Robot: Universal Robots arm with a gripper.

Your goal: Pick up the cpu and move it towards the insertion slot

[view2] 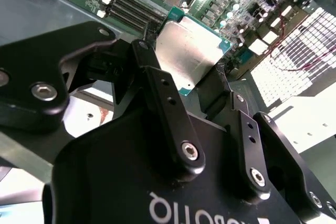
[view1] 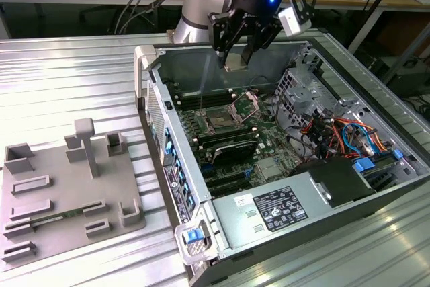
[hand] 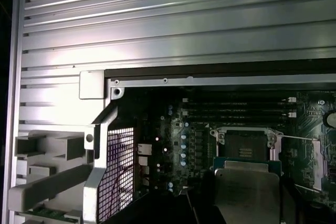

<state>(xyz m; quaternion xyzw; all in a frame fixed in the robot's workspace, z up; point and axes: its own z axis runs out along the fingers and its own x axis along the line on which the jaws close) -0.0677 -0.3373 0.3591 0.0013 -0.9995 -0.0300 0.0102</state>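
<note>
My gripper hangs over the back of the open computer case, shut on the cpu, a small flat square with a pale silvery face. In the second wrist view the cpu sits clamped between the two black fingers of the gripper. The insertion slot, a silver-framed square socket with a dark centre, lies on the motherboard below and slightly toward the exterior view's left, its hinged bracket raised. In the first wrist view the cpu hovers just short of the insertion slot.
The case walls ring the motherboard. Long black memory slots flank the socket, and a heatsink, power supply and cable bundle fill the exterior view's right. A grey fixture plate lies outside the case.
</note>
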